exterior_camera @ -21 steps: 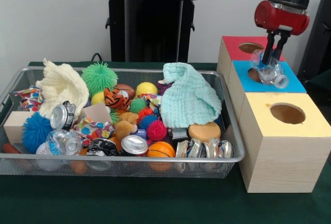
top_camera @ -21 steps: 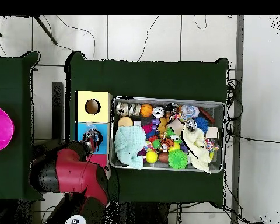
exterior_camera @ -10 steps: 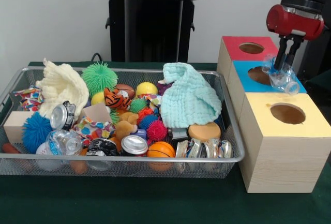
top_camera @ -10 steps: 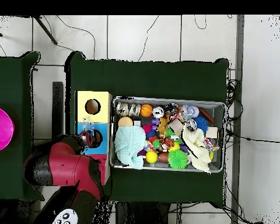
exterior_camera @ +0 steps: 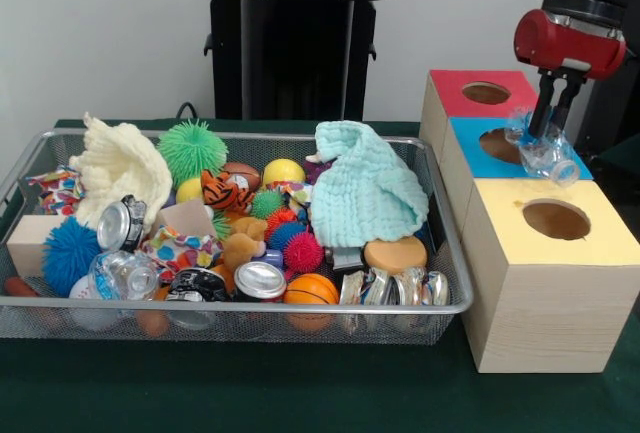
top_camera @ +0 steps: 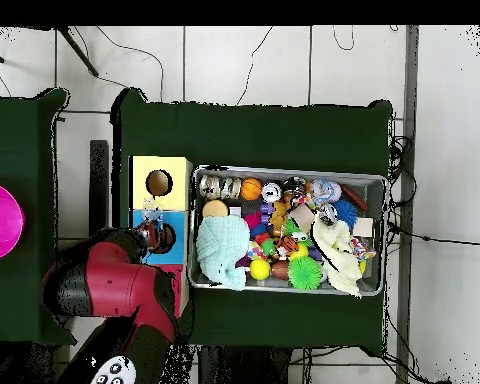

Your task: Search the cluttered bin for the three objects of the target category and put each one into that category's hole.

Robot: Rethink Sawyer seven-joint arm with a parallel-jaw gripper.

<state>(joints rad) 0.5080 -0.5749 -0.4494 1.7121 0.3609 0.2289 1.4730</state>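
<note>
Bin (exterior_camera: 30, 168) first: wire mesh, takes up the left and middle of your front view, packed w/ clutter. Biggest items in it are the mint green cloth (exterior_camera: 366, 193) heaped at the right end toward the far side, and the cream cloth (exterior_camera: 118, 166) at the left end. Between them you see a green spiky ball (exterior_camera: 192, 149), a yellow ball (exterior_camera: 283, 170), a tiger toy (exterior_camera: 222, 191) and small spiky balls in red and green. Along the near rim, left to right: blue spiky ball (exterior_camera: 68, 251), crushed clear bottle (exterior_camera: 122, 276), soda can (exterior_camera: 260, 281), orange ball (exterior_camera: 311, 289), then a row of crushed cans (exterior_camera: 395, 287) by the right corner. Another can (exterior_camera: 120, 223) sits just under the cream cloth.

Right of the bin stand 3 wooden boxes in a row, touching: yellow-topped box (exterior_camera: 545, 283) nearest, blue-topped box (exterior_camera: 475, 168) in the middle, red-topped box (exterior_camera: 455, 93) farthest. Each has a round hole in its lid.

Red arm (top_camera: 109, 290) comes in over the boxes. Its gripper (exterior_camera: 548, 131) hangs above the right half of the blue lid, fingers closed onto a crumpled clear plastic bottle (exterior_camera: 540, 145). That bottle rests tilted, just right of the blue box's hole (exterior_camera: 499, 144), cap end pointing near-right toward the yellow box. Overhead view, the bottle is mostly hidden by the arm.
</note>
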